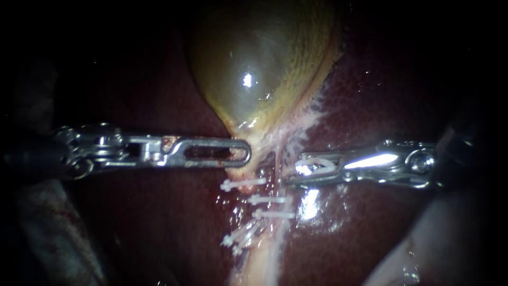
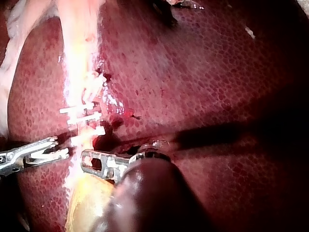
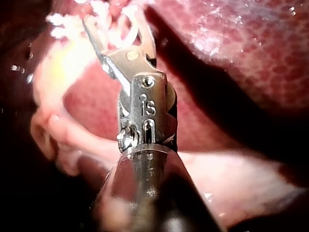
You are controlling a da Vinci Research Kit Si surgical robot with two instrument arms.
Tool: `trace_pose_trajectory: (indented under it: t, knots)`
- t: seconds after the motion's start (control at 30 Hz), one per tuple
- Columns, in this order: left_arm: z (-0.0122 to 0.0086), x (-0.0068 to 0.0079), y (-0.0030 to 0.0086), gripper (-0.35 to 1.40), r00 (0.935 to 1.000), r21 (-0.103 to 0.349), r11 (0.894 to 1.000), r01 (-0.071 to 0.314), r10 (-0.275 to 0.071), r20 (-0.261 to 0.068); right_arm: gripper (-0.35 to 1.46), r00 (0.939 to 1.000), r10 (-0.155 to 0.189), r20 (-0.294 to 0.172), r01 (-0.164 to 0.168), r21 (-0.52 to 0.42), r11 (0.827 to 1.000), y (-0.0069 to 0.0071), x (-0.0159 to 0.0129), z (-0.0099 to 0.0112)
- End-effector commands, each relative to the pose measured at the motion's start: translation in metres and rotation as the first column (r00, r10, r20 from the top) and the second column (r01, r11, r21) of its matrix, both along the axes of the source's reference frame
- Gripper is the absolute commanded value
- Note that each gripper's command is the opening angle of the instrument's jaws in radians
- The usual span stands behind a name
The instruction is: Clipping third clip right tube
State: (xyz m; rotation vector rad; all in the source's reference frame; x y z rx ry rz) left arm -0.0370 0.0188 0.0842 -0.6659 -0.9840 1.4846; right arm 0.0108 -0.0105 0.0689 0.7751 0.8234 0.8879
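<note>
The left instrument (image 1: 244, 154) is gripping the gallbladder (image 1: 254, 69) at its neck, while the right instrument (image 1: 295, 169), jaws parted, is holding a white clip (image 1: 317, 165) just beside the tube (image 1: 275, 161).

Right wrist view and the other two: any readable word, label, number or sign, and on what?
Right instrument: small stamped marks on its metal wrist, not clear enough to quote.
Nothing else: no text on the left instrument, held clip, tube clips, gallbladder or liver.
</note>
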Motion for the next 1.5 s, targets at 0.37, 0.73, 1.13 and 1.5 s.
trace_pose_trajectory:
  t: [0.37, 0.73, 1.13, 1.5]
  knots:
    - [-0.0015, 0.0001, -0.0001, -0.35, 1.0000, 0.004, 1.000, 0.001, -0.001, -0.002, 0.53, 0.9994, 0.032, 0.010, -0.032, 0.041, 0.999, -0.0007, 0.0021, 0.0009]
    - [-0.0021, 0.0001, -0.0003, -0.35, 1.0000, 0.005, 1.000, 0.001, -0.001, -0.002, 0.52, 0.9993, 0.036, 0.007, -0.036, 0.055, 0.998, -0.0010, 0.0036, 0.0017]
    - [-0.0026, 0.0000, -0.0004, -0.35, 1.0000, 0.012, 1.000, 0.004, -0.004, -0.003, 0.46, 0.9993, 0.037, 0.005, -0.037, 0.055, 0.998, -0.0010, 0.0047, 0.0026]
    - [-0.0030, -0.0001, -0.0005, -0.35, 1.0000, 0.012, 1.000, 0.005, -0.005, -0.003, 0.23, 0.9994, 0.035, 0.004, -0.035, 0.057, 0.998, -0.0008, 0.0048, 0.0029]
